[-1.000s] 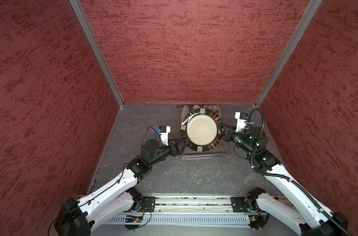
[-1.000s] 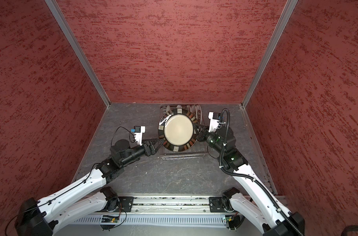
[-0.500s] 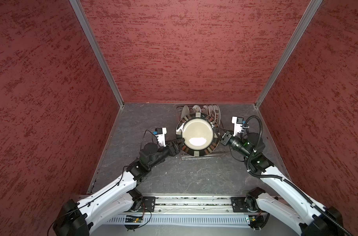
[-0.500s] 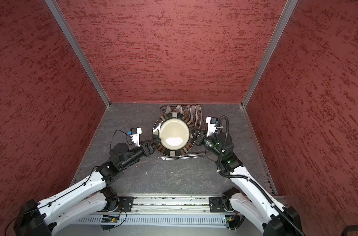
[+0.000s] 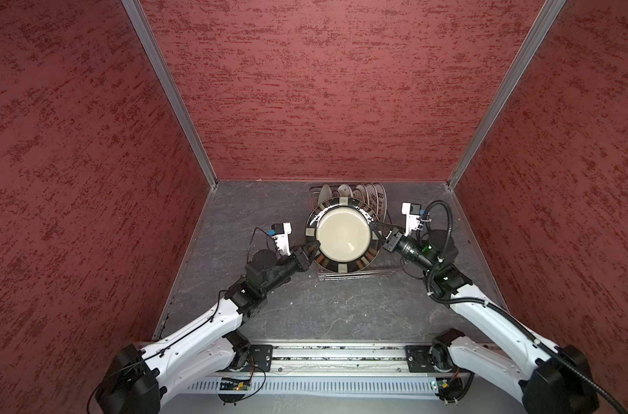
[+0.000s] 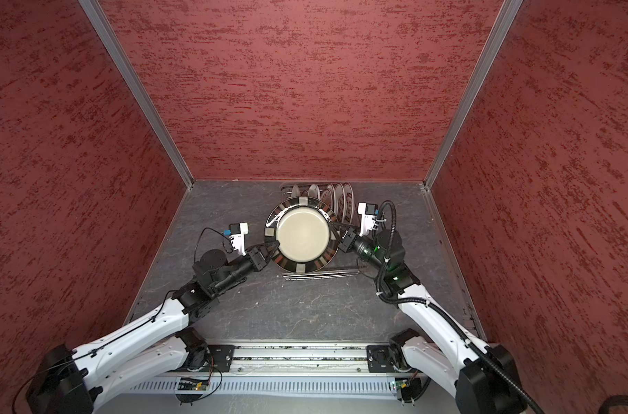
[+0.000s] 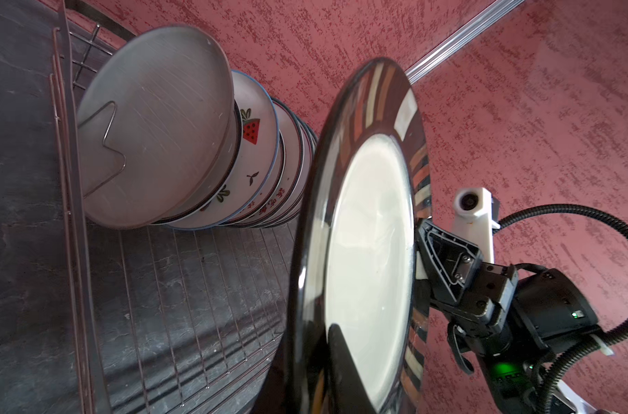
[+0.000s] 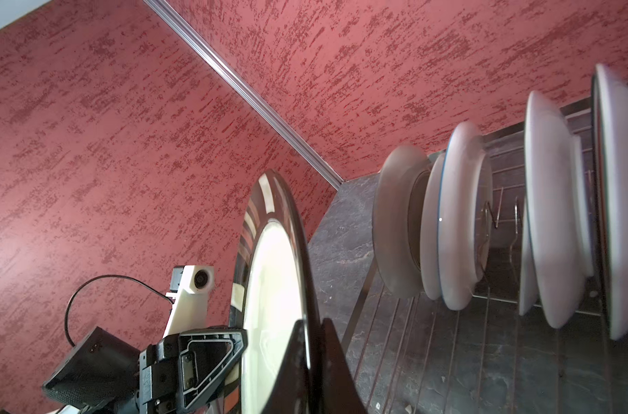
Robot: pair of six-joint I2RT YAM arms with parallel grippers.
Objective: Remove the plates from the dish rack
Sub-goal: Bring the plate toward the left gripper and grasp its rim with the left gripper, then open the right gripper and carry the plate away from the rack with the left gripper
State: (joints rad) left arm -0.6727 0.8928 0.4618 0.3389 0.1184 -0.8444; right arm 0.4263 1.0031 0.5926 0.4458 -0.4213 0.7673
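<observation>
The rack (image 5: 355, 276) sat upper centre of both top views, near the back wall (image 5: 323, 107). A row of plates (image 5: 373, 195) stood in its far end. The front plate (image 5: 343, 239) hung over its near part, left gripper (image 5: 314, 247) at the plate's lower-left rim, right gripper (image 5: 377, 229) at its right rim.

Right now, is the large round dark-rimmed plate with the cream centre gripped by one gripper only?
No, the left gripper and right gripper clamp opposite edges of that dark-rimmed plate.
</observation>
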